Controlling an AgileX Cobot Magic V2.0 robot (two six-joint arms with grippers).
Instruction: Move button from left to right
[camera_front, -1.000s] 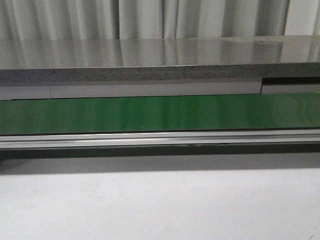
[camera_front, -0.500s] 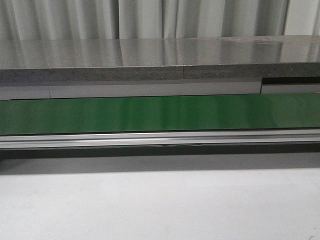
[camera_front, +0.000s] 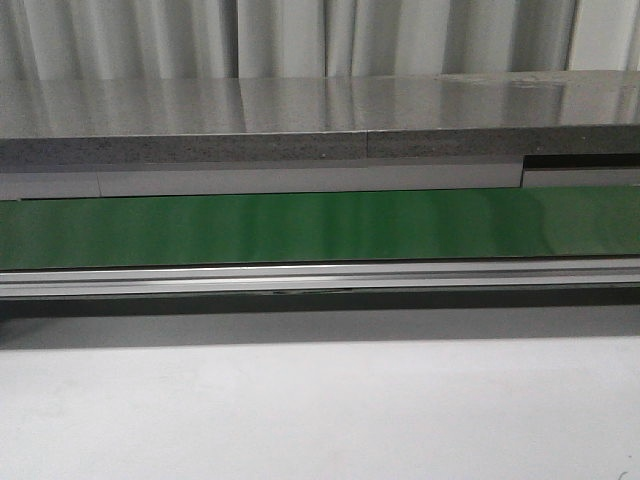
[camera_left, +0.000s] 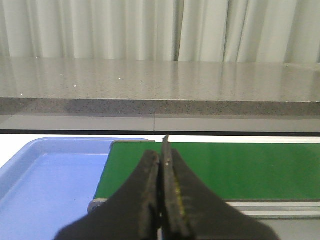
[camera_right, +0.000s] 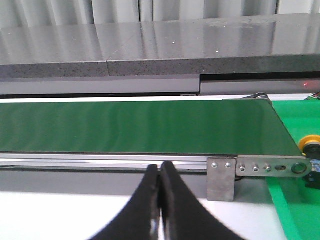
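The left gripper (camera_left: 161, 165) has its two black fingers pressed together, with no gap between them and nothing held, and the tips point toward the far edge of the green conveyor belt (camera_left: 240, 167). The right gripper (camera_right: 160, 175) is closed in the same way, its fingers touching along their length, tips just before the belt's near rail. In the front view neither arm is visible.
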